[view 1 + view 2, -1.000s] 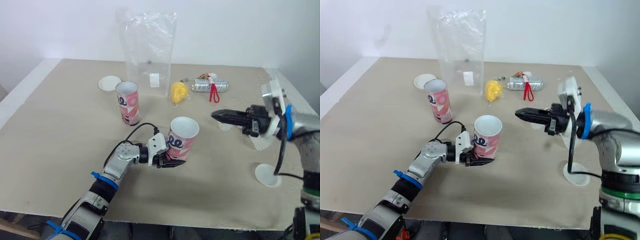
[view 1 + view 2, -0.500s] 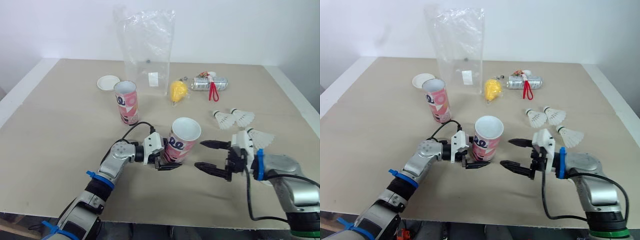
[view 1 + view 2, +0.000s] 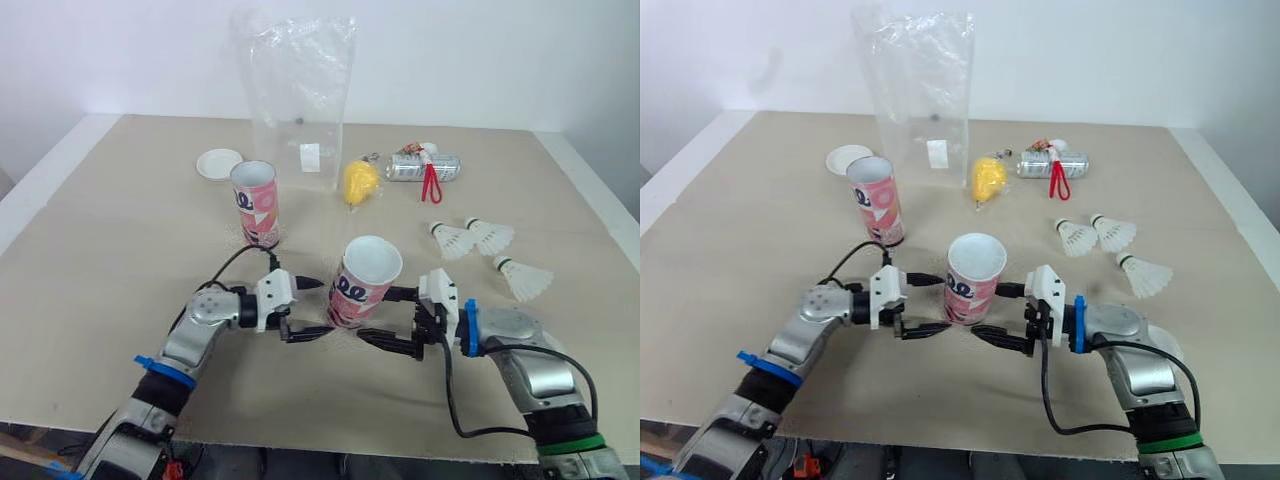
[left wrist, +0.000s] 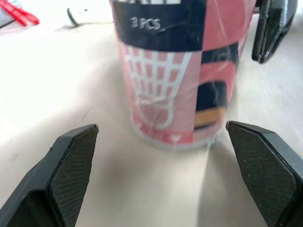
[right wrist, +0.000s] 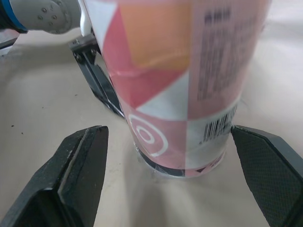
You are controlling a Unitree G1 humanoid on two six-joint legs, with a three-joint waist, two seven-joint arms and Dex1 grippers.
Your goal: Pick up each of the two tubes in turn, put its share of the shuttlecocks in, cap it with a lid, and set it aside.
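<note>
The near tube (image 3: 362,292) stands upright and open-mouthed at the table's (image 3: 120,250) near middle, its pink, white and navy wrap reading "3 PCS" above a drawn net, with a barcode and small print too fine to read on the other side. The left gripper (image 3: 319,310) from the left and the right gripper (image 3: 374,315) from the right are both spread wide, fingers flanking its base without touching. The second tube (image 3: 255,203) stands farther left near a white lid (image 3: 218,164); three shuttlecocks (image 3: 452,239) lie at right.
</note>
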